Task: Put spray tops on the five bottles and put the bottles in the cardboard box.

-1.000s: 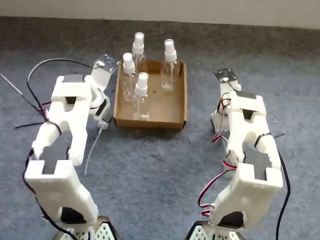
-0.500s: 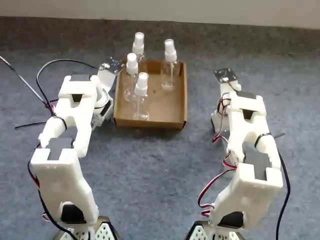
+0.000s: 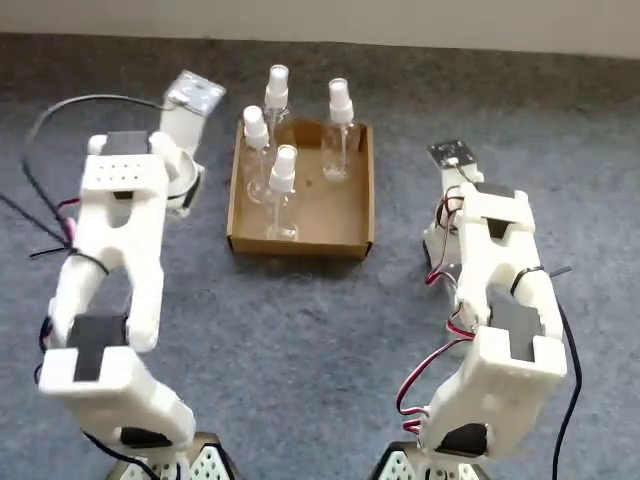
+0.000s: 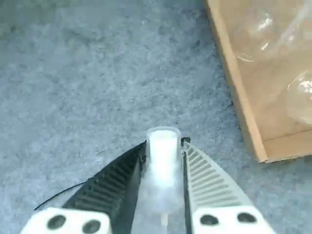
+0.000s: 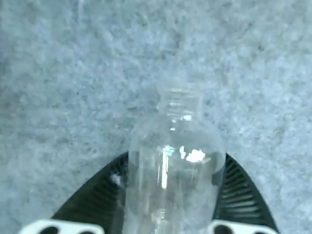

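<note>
Keeper: Left arm [image 3: 115,230], item one, is swinging out from the cardboard box [image 3: 300,243]. Half a second ago it was hanging right against the box's side wall. Now it is standing apart, with its wrist lying off to the side of the box's far corner.
Checker: Left gripper [image 4: 164,143]?
Keeper: Jaws are closing narrowly on a white spray top [image 4: 162,165]. Its head is sitting at the fingertips, over grey carpet [image 4: 97,73] near the box.
Checker: Right gripper [image 5: 175,160]?
Keeper: Jaws are gripping a clear bottle [image 5: 173,190] by its body. Its threaded neck is showing uncapped and is pointing out over carpet. Right arm [image 3: 500,280] is keeping its place, well to the right of the box.
Checker: Box contents?
Keeper: Four capped bottles [image 3: 284,195] are standing upright. Three are standing inside. The fourth is standing at the far wall, and I cannot tell whether it is inside or just behind.
</note>
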